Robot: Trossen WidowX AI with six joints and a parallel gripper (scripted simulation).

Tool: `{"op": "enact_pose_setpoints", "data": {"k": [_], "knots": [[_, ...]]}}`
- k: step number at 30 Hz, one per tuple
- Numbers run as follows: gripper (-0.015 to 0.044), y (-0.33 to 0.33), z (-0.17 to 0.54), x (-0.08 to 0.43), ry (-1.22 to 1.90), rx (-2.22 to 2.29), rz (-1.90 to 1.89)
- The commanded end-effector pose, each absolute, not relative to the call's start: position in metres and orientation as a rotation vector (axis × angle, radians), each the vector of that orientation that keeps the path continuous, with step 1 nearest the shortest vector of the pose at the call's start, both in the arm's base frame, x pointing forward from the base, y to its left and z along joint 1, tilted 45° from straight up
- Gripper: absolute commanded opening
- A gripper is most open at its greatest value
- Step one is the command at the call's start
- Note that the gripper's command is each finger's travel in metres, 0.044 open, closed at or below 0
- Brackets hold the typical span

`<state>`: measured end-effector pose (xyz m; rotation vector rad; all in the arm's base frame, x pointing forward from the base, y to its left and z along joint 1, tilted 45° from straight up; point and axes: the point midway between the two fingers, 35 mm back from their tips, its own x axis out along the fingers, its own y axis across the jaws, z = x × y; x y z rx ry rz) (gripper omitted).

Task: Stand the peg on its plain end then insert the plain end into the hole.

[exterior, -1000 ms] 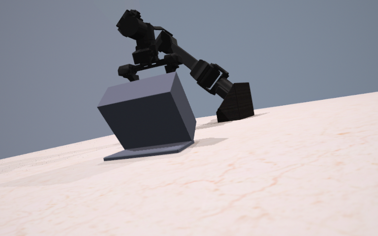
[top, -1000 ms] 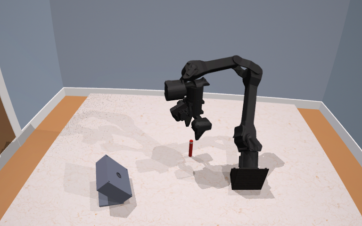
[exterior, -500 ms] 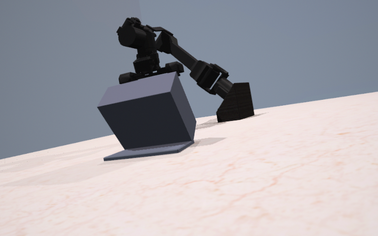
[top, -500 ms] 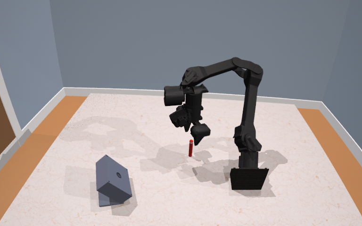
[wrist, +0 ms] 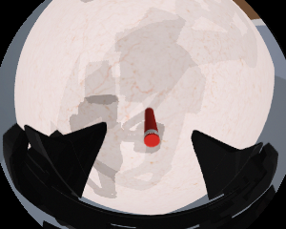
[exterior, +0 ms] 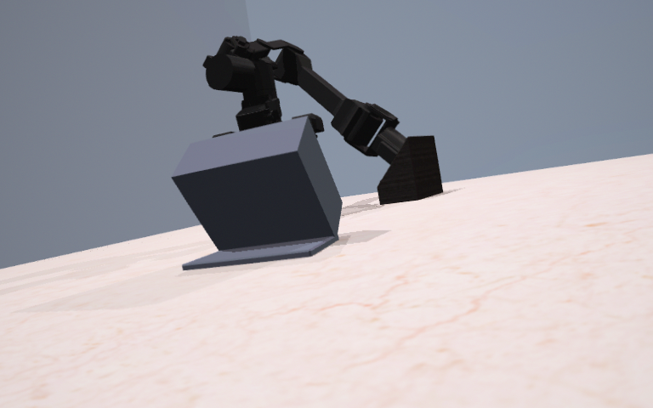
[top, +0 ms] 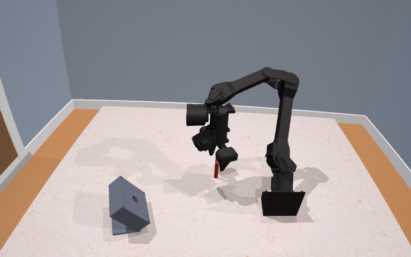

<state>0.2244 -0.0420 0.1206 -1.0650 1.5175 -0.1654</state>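
Observation:
The red peg (top: 216, 170) (wrist: 150, 120) stands upright on the table, its white band (wrist: 153, 132) near the top and its plain end down. My gripper (top: 217, 161) (wrist: 151, 132) is open and empty. It points down from above the peg, with the peg's top in line with the gap between the fingers in the wrist view. In the exterior view the fingertips and peg are hidden behind the sloped panel. The blue-grey sloped panel (top: 127, 193) (exterior: 259, 201) stands at the front left in the top view, with one empty-looking hole (top: 135, 199) in its face.
The panel's flat foot (top: 118, 227) (exterior: 264, 254) rests on the table (top: 201, 235) (exterior: 421, 328). The arm's black base (top: 282, 203) (exterior: 411, 172) stands to the right of the peg in the top view. Walls stand beyond the table.

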Motion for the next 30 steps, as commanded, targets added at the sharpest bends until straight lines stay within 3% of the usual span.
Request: {"op": "enact_pose_setpoints", "data": {"k": [1,18,30], "knots": [[0.044,-0.047,0.117,0.224,1.517,-1.072,-0.165],[0.044,-0.065,0.1,0.226,1.516,-1.077,-0.171],[0.0125,-0.063,0.102,0.226,1.517,-1.068,-0.171]]}}
